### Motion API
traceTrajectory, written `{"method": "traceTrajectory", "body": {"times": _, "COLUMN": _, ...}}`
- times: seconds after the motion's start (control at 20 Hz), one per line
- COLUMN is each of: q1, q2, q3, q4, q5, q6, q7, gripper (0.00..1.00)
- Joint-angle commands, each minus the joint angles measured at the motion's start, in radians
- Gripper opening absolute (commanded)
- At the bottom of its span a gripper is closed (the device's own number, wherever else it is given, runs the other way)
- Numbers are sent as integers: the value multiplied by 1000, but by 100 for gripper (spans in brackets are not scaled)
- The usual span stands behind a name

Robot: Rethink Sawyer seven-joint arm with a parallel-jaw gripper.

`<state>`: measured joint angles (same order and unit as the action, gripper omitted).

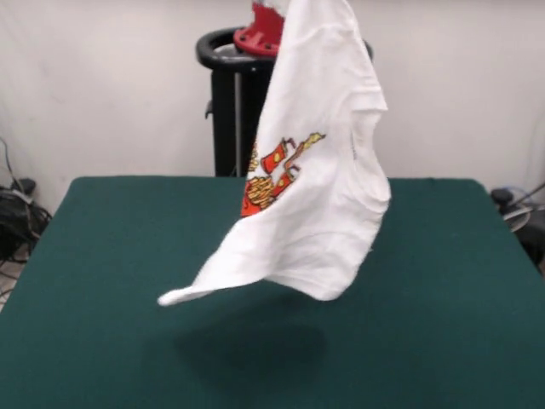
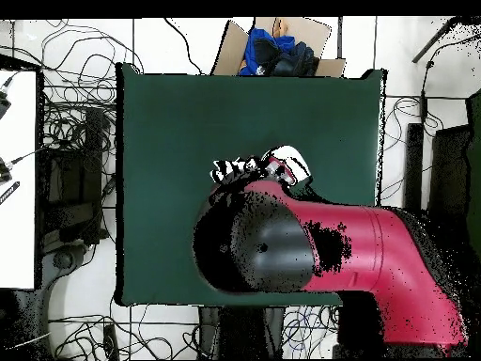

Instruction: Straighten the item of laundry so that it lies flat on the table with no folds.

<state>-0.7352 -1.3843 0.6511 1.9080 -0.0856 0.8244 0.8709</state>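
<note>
Hanging clear above the table (image 1: 94,281), the item of laundry (image 1: 315,196) drapes from the top edge down to a limp lower hem, its left tip pointing outward and a patch of orange-red print showing at its left edge. No part of it touches the green top, where its shadow lies beneath. From overhead the red and black arm (image 2: 329,254) covers most of it, and whether the gripper's fingers are spread or closed cannot be told.
</note>
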Motion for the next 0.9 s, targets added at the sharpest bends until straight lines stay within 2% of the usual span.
{"method": "traceTrajectory", "body": {"times": 0.05, "q1": -19, "q2": 18, "q3": -21, "q4": -44, "q5": 9, "q6": 139, "q7": 12, "gripper": 0}}
{"method": "traceTrajectory", "body": {"times": 0.45, "q1": -121, "q2": 34, "q3": 15, "q4": -66, "q5": 22, "q6": 168, "q7": -145, "gripper": 0}}
{"method": "traceTrajectory", "body": {"times": 0.9, "q1": -173, "q2": 73, "q3": 62, "q4": -148, "q5": -1, "q6": 260, "q7": -186, "gripper": 0}}
